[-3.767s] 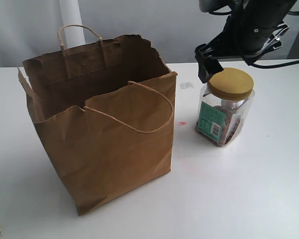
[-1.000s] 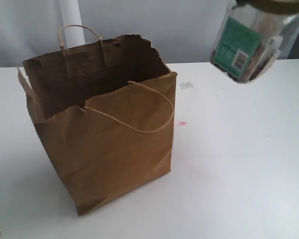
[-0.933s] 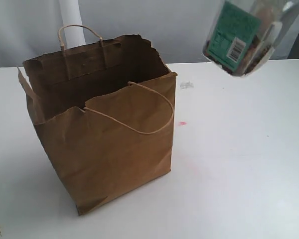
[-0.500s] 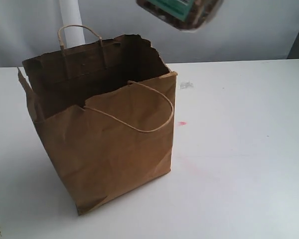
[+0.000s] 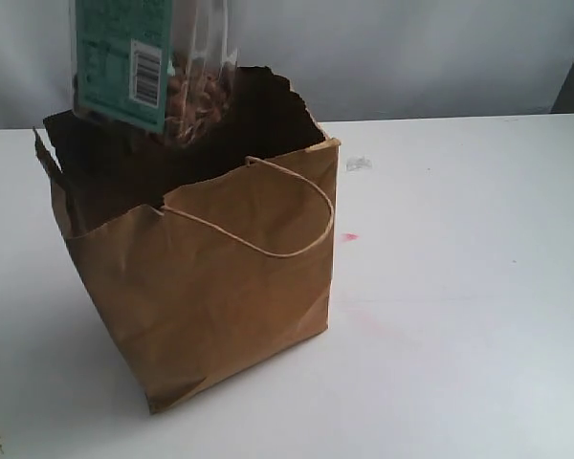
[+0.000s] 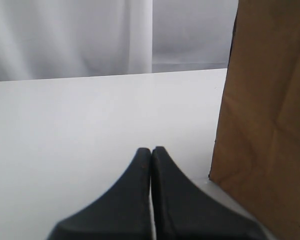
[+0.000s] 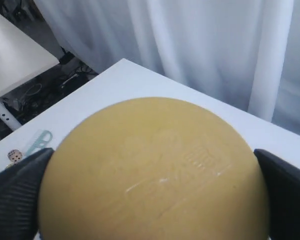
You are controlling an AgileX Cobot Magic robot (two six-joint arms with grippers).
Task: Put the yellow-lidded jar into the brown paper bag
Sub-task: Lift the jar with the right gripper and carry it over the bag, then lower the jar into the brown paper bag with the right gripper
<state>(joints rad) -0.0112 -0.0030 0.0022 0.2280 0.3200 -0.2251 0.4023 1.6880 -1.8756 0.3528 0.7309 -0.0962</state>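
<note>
The yellow-lidded jar point(image 5: 148, 67) hangs upright over the back left of the brown paper bag's open mouth, its base about level with the torn rim. Its teal barcode label and brown contents show; the lid is cut off by the top edge of the exterior view. In the right wrist view the yellow lid point(image 7: 155, 165) fills the picture, with my right gripper point(image 7: 152, 172) shut on it, one black finger on each side. The brown paper bag point(image 5: 230, 287) stands upright on the white table point(image 5: 459, 306). My left gripper point(image 6: 151, 150) is shut and empty, low over the table beside the bag's side wall point(image 6: 265, 125).
A small pink mark point(image 5: 349, 236) and a bit of clear scrap point(image 5: 358, 163) lie on the table right of the bag. White curtains hang behind. The right wrist view shows a table edge with floor clutter point(image 7: 35, 95) beyond it.
The jar was lifted off the table at the right, carried up and to the left, and has come down over the bag's mouth. The bag and left gripper have not moved.
</note>
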